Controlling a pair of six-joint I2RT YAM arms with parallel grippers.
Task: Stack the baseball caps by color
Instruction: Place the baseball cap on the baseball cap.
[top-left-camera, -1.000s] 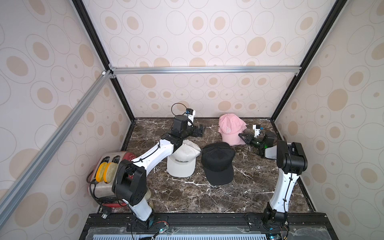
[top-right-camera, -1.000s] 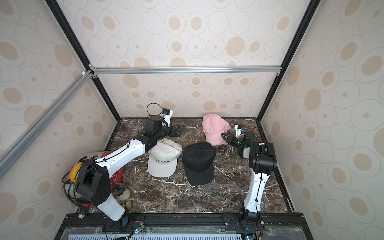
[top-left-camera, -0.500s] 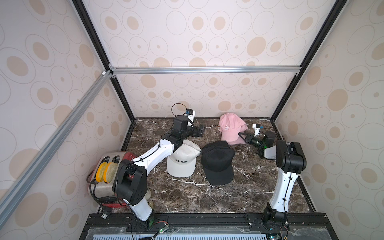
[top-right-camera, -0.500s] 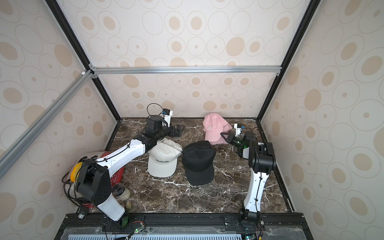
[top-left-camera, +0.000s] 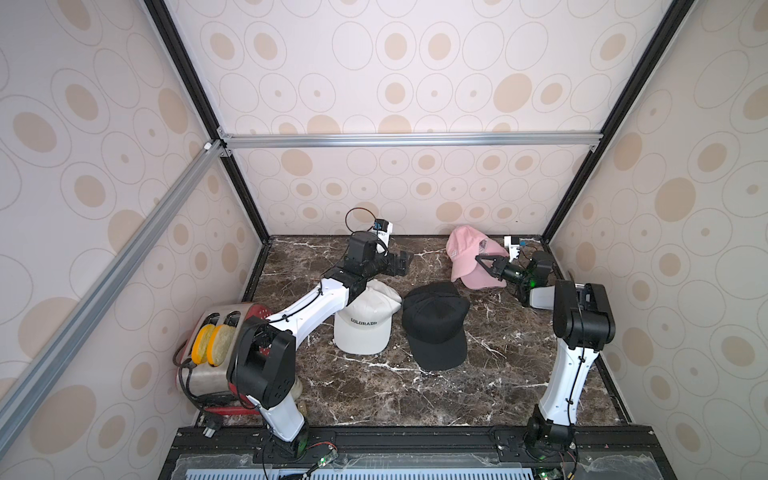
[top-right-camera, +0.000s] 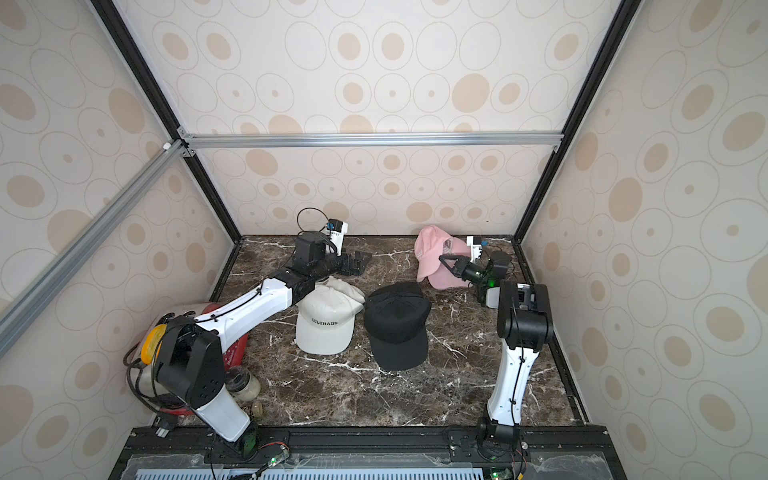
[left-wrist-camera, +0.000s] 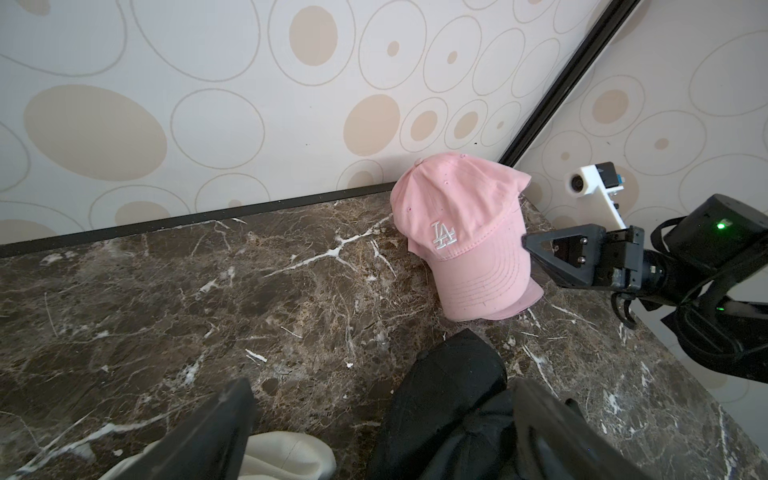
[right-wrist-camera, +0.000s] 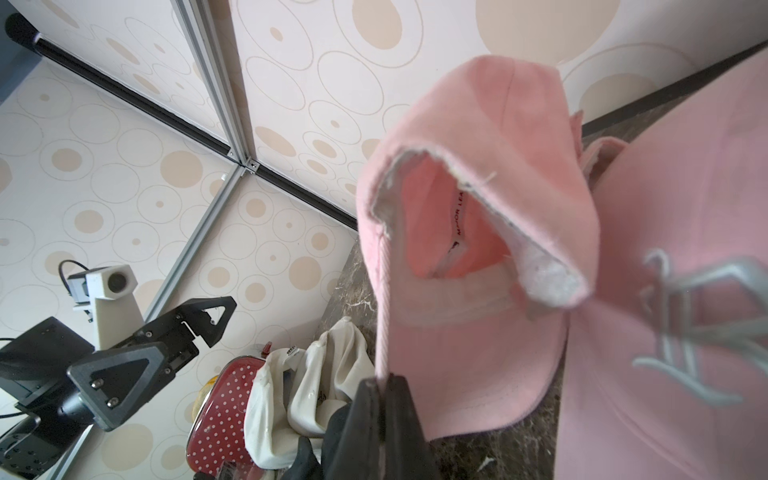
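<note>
Right tool (top-left-camera: 478, 258) is clenched on the brim edge of the upper pink cap (top-left-camera: 462, 248), at the far right of the bench (top-left-camera: 374, 395). Nearest, on the left, a toaster (top-left-camera: 208, 349) sits with two yellow slices in its slots. Further in, the white caps (top-left-camera: 361, 328), the top one lettered COLORADO, lie just left of the black caps (top-left-camera: 434, 328), brims toward the near edge. Beyond them the left tool (top-left-camera: 402, 264) hovers over bare marble, released, jaws wide. Farthest right, the upper pink cap tips up over the lower pink cap (top-left-camera: 486, 279), its lining showing in the right wrist view
</note>
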